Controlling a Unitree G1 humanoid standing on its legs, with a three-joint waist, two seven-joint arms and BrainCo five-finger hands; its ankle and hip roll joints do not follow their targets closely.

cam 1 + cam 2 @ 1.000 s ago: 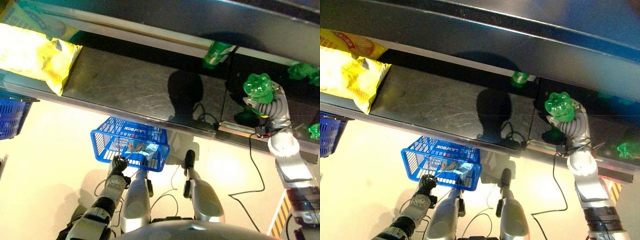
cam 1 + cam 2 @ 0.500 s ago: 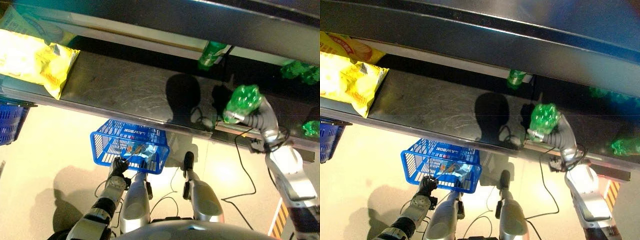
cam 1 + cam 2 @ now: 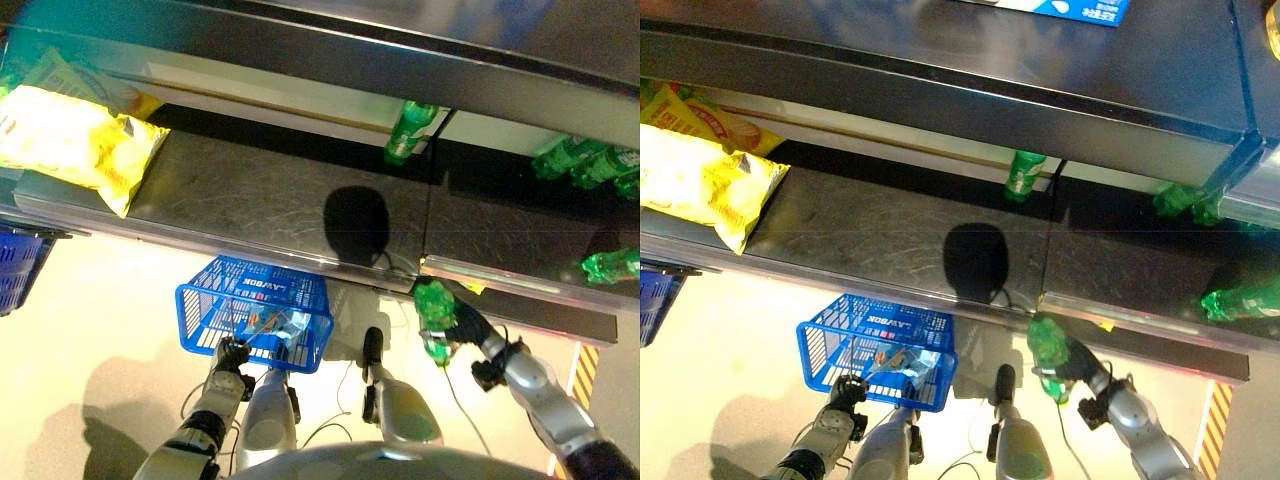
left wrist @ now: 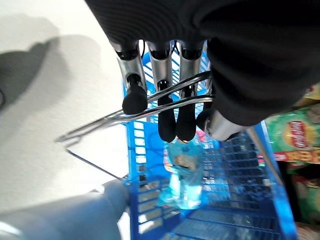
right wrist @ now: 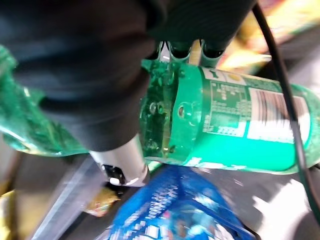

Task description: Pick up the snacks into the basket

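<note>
Pale floor lies between right hand [image 3: 462, 322] clutching green bottle [image 3: 434, 310] and blue basket [image 3: 255, 310] hooked by left hand [image 3: 232, 354].

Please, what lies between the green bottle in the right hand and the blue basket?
In the left eye view, pale floor separates the green bottle, gripped by the right hand, from the blue basket.

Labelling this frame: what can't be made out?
- Small snack packs in the blue wire basket: too small in the eye views to identify.
- Green plastic bottle: neck and cap cut off in the right wrist view.
- Right hand: fingers mostly behind the bottle.
</note>
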